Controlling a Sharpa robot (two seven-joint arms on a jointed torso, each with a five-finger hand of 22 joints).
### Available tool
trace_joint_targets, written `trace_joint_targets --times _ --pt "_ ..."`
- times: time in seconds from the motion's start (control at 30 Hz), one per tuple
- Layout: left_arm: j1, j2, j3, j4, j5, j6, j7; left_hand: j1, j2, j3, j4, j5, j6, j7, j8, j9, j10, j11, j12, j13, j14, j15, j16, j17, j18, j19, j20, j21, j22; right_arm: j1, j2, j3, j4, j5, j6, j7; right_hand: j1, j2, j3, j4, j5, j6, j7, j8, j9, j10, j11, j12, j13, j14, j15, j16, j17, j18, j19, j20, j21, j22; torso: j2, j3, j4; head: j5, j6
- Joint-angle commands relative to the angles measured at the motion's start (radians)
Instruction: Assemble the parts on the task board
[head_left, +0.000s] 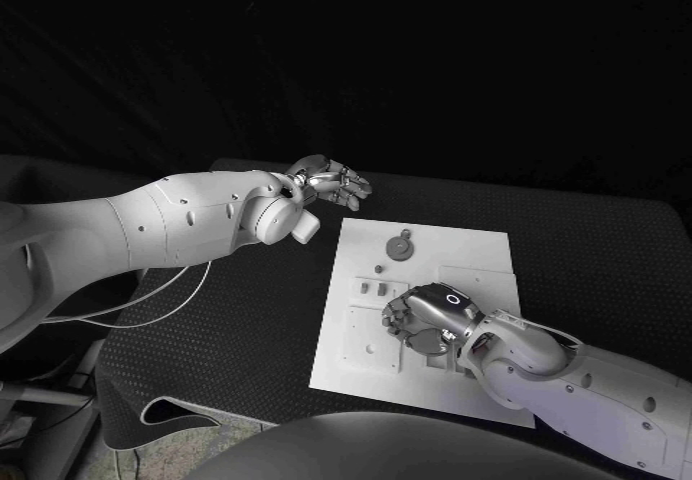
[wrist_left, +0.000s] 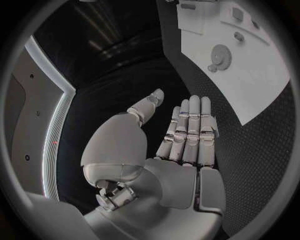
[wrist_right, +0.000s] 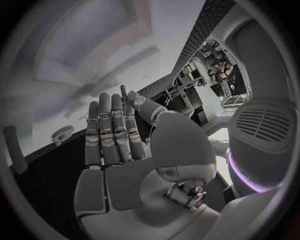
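Observation:
The white task board (head_left: 476, 250) lies in the middle of the black table. A round gear-like part (head_left: 398, 246) sits near its far end, and small parts (head_left: 378, 290) lie at its left side. My right hand (head_left: 427, 320) is low over the board's middle, palm down. In the right wrist view its fingers (wrist_right: 112, 130) are stretched out side by side over the board (wrist_right: 56, 105). A thin dark piece (wrist_right: 123, 91) stands at the thumb's tip, and I cannot tell if it is held. My left hand (head_left: 329, 184) hovers off the board's far left corner, its fingers (wrist_left: 190, 130) straight and holding nothing.
The black textured mat (head_left: 216, 330) extends left of the board, with white cables (head_left: 144, 305) hanging off its left edge. In the left wrist view the board (wrist_left: 262, 75) and gear (wrist_left: 220, 56) lie beyond my fingertips.

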Motion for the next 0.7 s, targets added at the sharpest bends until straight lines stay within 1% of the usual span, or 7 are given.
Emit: trace_joint_targets --times 0.03,0.43,0.7 --pt "0.002 0.003 0.001 0.001 -0.003 0.014 0.006 -0.01 -0.001 -0.004 0.001 -0.001 -0.007 0.0 0.007 -0.001 -0.007 -0.001 0.0 -0.001 -0.001 0.007 -0.004 0.001 0.003 -0.004 0.006 0.005 -0.001 -0.003 0.003 0.0 0.001 -0.016 0.015 0.005 0.003 0.008 0.003 0.002 0.001 0.004 0.003 0.0 0.001 0.007 -0.003 -0.006 0.001 0.007 0.001 -0.005 0.001 0.008 0.004 0.0 -0.007 0.001 0.0 0.0004 -0.0001 0.002 0.0" --pt "0.002 0.004 0.001 0.002 -0.003 0.017 0.005 -0.011 0.0 -0.004 0.001 -0.001 -0.008 0.0 0.007 -0.001 -0.008 -0.001 0.001 -0.001 -0.001 0.007 -0.004 0.002 0.003 -0.004 0.006 0.005 -0.002 -0.004 0.01 -0.001 -0.011 -0.043 0.019 -0.003 0.004 0.008 0.002 0.002 0.001 0.004 0.003 0.0 0.002 0.007 -0.003 -0.007 0.002 0.007 0.001 -0.006 0.003 0.008 0.003 0.0 -0.008 0.002 0.0 -0.0008 0.0002 0.002 0.0" --pt "0.002 0.003 0.001 0.002 -0.003 0.016 0.005 -0.011 0.0 -0.004 0.002 -0.001 -0.008 0.0 0.008 -0.001 -0.008 -0.001 0.001 -0.002 -0.001 0.007 -0.005 0.002 0.003 -0.004 0.006 0.005 -0.002 -0.006 0.013 -0.001 -0.015 -0.085 0.003 -0.022 0.005 0.008 0.003 0.001 0.001 0.004 0.003 0.0 0.002 0.007 -0.003 -0.007 0.002 0.007 0.001 -0.007 0.004 0.008 0.004 -0.001 -0.008 0.003 0.0 -0.0006 0.0004 0.002 0.0"
